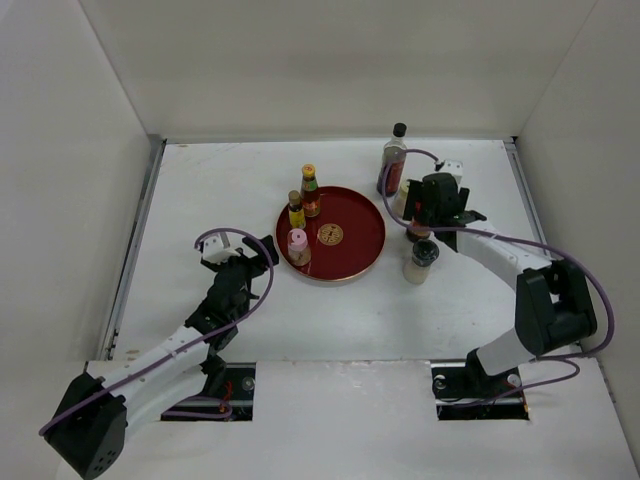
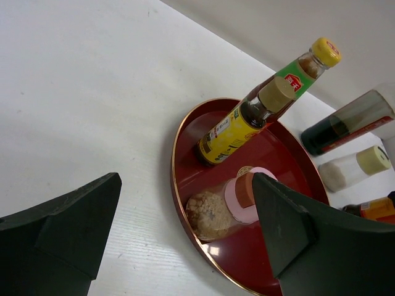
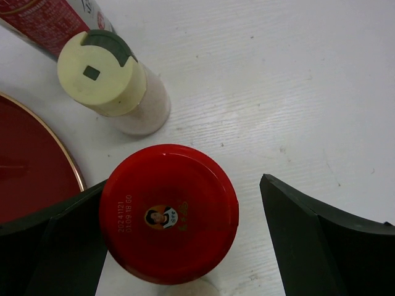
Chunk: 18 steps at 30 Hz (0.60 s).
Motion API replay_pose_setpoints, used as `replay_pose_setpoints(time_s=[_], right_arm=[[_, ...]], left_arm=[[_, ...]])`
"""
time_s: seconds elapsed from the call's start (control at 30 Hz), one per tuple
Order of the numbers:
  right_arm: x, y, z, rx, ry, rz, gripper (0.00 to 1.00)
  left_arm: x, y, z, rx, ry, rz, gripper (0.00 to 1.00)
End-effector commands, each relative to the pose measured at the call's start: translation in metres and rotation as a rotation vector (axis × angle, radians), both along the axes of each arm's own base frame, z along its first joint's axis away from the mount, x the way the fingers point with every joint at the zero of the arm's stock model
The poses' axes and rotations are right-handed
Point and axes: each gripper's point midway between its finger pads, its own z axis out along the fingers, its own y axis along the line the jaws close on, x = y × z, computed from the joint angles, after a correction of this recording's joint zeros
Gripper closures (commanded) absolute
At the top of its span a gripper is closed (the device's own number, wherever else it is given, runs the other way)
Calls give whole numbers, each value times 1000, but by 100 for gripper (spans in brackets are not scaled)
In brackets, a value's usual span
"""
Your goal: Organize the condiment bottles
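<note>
On the round red tray (image 1: 355,262) stand an orange-capped brown bottle (image 1: 310,191), a small yellow bottle (image 1: 296,211) and a pink-capped jar (image 1: 298,247). My left gripper (image 1: 245,256) is open and empty just left of the tray. In the left wrist view the pink-capped jar (image 2: 225,206) lies ahead between the fingers. My right gripper (image 1: 420,222) is open around the red-lidded jar (image 3: 168,213), with the left finger against the lid and the right finger apart from it. The cream bottle (image 3: 114,83), the tall dark black-capped bottle (image 1: 393,160) and the grey-lidded jar (image 1: 421,261) stand beside it on the table.
White walls enclose the table at the back and on both sides. The tray's rim (image 3: 69,161) is just left of the red-lidded jar. The grey-lidded jar stands close in front of my right gripper.
</note>
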Motion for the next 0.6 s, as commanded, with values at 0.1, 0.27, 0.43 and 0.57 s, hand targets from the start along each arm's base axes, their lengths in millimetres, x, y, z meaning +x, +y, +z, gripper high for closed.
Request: replay_pose_setpoints(time_s=[0.1,0.27,0.43,0.57], right_arm=[[13,18,3,85,-37,51,7],[14,13,27,79,-114,19,35],[9,25,83,17,-267,34,38],[5,45,124,24,-364,79,40]], left_arm=[[4,-2,15,-52,-52,-6,12],[4,-2,13,-48,-45,-4,12],[4,-4,14,-51,-48,-15,12],[4,1,14,-52,-52,2,12]])
